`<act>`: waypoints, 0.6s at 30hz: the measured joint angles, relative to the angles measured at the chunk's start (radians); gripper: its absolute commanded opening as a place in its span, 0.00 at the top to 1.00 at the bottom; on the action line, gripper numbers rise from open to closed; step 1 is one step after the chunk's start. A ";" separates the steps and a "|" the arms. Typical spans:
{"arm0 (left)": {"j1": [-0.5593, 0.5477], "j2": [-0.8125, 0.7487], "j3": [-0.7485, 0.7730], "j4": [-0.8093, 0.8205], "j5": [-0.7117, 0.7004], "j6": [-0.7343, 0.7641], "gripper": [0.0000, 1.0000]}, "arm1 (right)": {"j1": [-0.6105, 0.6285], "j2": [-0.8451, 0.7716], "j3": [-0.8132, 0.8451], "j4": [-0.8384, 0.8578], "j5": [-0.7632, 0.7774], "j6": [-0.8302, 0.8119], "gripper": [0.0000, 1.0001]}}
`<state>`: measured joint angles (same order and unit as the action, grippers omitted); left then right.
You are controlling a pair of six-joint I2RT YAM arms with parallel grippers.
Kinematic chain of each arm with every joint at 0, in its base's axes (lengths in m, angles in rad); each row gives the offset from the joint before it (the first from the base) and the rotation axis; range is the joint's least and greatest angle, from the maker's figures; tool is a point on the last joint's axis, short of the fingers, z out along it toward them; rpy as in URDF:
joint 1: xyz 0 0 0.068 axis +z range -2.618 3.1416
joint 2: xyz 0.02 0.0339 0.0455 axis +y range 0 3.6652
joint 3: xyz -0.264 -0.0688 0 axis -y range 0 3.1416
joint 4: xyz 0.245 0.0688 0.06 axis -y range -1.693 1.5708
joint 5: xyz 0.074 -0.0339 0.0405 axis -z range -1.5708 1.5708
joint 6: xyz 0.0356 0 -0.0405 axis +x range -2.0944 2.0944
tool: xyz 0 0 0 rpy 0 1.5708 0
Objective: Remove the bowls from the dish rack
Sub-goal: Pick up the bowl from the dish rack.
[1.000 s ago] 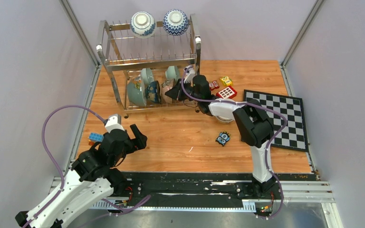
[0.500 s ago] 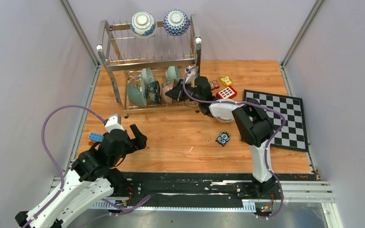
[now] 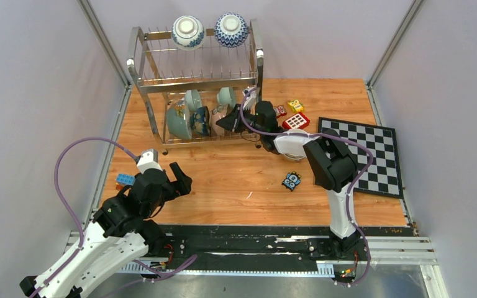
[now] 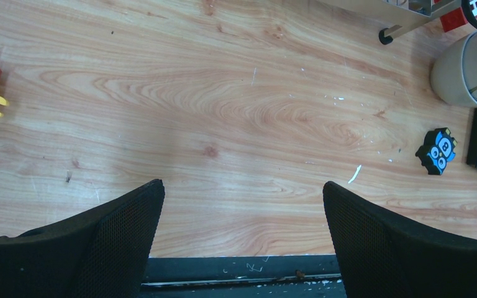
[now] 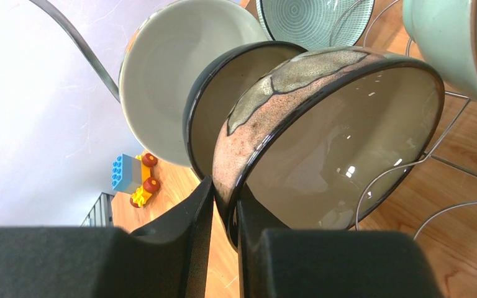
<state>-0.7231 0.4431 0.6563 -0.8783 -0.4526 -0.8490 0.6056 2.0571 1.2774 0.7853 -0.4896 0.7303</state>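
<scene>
The dish rack [image 3: 138,74] stands at the table's far side. Two blue-and-white bowls [image 3: 187,31] [image 3: 230,28] sit upside down on its top tier. Several bowls stand on edge in the lower tier, among them a celadon one [image 3: 178,121]. My right gripper [image 3: 230,121] reaches into that tier's right end. It is shut on the rim of a pink-brown speckled bowl [image 5: 323,143], one finger inside and one outside [image 5: 223,192]. Behind it stand a dark bowl [image 5: 230,105] and a cream bowl [image 5: 180,74]. My left gripper [image 3: 183,180] [image 4: 242,192] hangs open over bare wood.
A cream bowl [image 4: 466,71] stands on the table beneath the right arm. A blue owl tile [image 3: 292,180] lies mid-table, with red [image 3: 296,121] and yellow [image 3: 295,105] toy blocks near the rack. The chessboard [image 3: 372,155] lies at the right and a blue block [image 3: 124,180] at the left.
</scene>
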 measured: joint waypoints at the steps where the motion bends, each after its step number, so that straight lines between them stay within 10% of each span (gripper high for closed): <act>1: 0.000 0.000 0.000 0.000 0.000 0.000 0.00 | 0.000 -0.002 -0.003 0.002 0.000 0.002 0.97; 18: 0.000 -0.002 0.000 -0.001 0.000 0.000 0.00 | -0.013 -0.017 -0.045 0.068 -0.074 0.045 0.97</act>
<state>-0.7231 0.4412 0.6563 -0.8791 -0.4526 -0.8494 0.5922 2.0399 1.2324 0.8532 -0.5640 0.7753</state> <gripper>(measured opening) 0.997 0.192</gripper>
